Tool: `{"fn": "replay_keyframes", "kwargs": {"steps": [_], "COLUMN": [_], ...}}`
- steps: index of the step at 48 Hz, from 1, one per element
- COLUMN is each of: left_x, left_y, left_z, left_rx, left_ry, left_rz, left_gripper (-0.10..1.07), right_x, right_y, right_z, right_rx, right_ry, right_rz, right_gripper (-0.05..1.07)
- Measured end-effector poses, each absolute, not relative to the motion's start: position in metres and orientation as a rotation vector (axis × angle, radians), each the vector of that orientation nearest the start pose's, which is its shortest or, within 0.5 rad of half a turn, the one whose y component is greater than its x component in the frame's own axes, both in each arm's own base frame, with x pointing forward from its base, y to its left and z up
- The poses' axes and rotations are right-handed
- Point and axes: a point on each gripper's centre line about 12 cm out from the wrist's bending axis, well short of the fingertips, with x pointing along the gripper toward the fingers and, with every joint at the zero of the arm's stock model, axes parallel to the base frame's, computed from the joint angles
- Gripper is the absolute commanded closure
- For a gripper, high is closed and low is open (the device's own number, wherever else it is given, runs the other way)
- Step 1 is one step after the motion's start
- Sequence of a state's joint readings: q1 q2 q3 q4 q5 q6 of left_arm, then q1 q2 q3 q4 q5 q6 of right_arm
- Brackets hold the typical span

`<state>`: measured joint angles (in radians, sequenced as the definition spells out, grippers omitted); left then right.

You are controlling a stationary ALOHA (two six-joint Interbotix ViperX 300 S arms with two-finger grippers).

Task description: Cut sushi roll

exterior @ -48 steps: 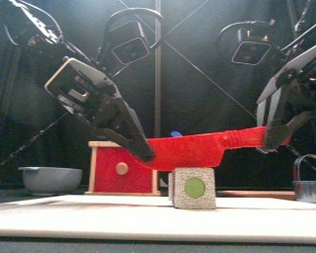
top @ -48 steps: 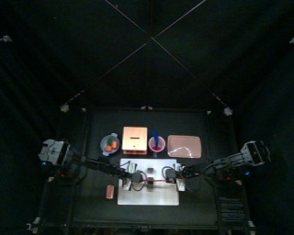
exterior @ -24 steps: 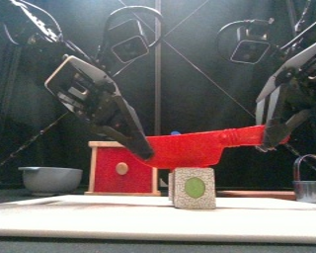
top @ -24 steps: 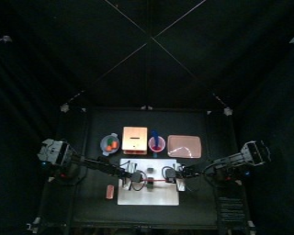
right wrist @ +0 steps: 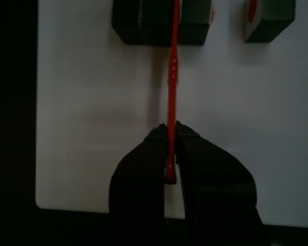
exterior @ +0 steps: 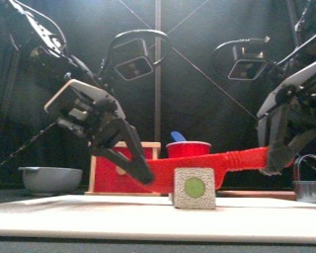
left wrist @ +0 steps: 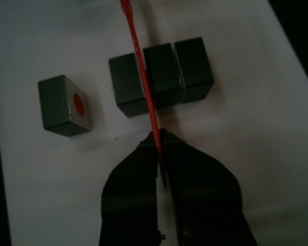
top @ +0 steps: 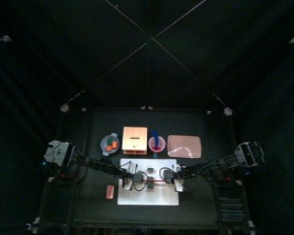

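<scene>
Top view shows the table (top: 147, 124) with the white board (top: 151, 184) at its 6 o'clock edge. At 9 o'clock of the board the left arm (top: 66, 158) reaches in; at 3 o'clock the right arm (top: 235, 158) does the same. Beyond the board, toward 12 o'clock, lie a wooden box (top: 136, 140) and a red cup (top: 186, 145), with a small bowl (top: 110, 142) at the box's 9 o'clock. A small orange-red block (top: 109, 191) sits off the board at its 8 o'clock.

Front view has a red knife (exterior: 188, 164) running level between the two grippers, right behind the top of a cut piece (exterior: 192, 187) standing on the board. A red box (exterior: 121, 165) and a red cup (exterior: 188, 149) stand farther back.

Left wrist view: the left gripper (left wrist: 158, 152) is closed on one end of the knife, whose blade lies across the dark sushi roll (left wrist: 164, 76) in a groove between its segments. A separate slice (left wrist: 66, 104) with a red centre lies just beside the roll.

Right wrist view: the right gripper (right wrist: 171, 159) is clamped on the knife's other end, the blade crossing the roll (right wrist: 164, 19).
</scene>
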<state>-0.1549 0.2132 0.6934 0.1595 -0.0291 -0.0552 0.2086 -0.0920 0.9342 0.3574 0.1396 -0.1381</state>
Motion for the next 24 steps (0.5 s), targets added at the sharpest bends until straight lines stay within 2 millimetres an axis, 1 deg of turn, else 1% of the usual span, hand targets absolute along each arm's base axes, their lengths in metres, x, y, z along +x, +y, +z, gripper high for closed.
{"fn": "replay_keyframes", "kwargs": {"steps": [5, 13, 21, 24], "left_x": [0.377, 0.379, 0.381, 0.38], "left_y": [-0.066, -0.07, -0.071, -0.075], "left_z": [0.084, 0.104, 0.117, 0.12], "left_rx": [0.137, 0.134, 0.134, 0.137], "left_ry": [0.861, 0.831, 0.805, 0.798], "left_rz": [-0.194, -0.197, -0.198, -0.207], "left_gripper": [0.61, 0.61, 0.61, 0.61], "right_x": [0.29, 0.286, 0.282, 0.281], "right_y": [0.068, 0.07, 0.071, 0.075], "right_z": [0.113, 0.134, 0.145, 0.148], "right_rx": [0.128, 0.134, 0.136, 0.135], "right_ry": [0.984, 0.924, 0.894, 0.888], "right_rz": [0.131, 0.152, 0.165, 0.179], "right_gripper": [0.66, 0.66, 0.66, 0.66]}}
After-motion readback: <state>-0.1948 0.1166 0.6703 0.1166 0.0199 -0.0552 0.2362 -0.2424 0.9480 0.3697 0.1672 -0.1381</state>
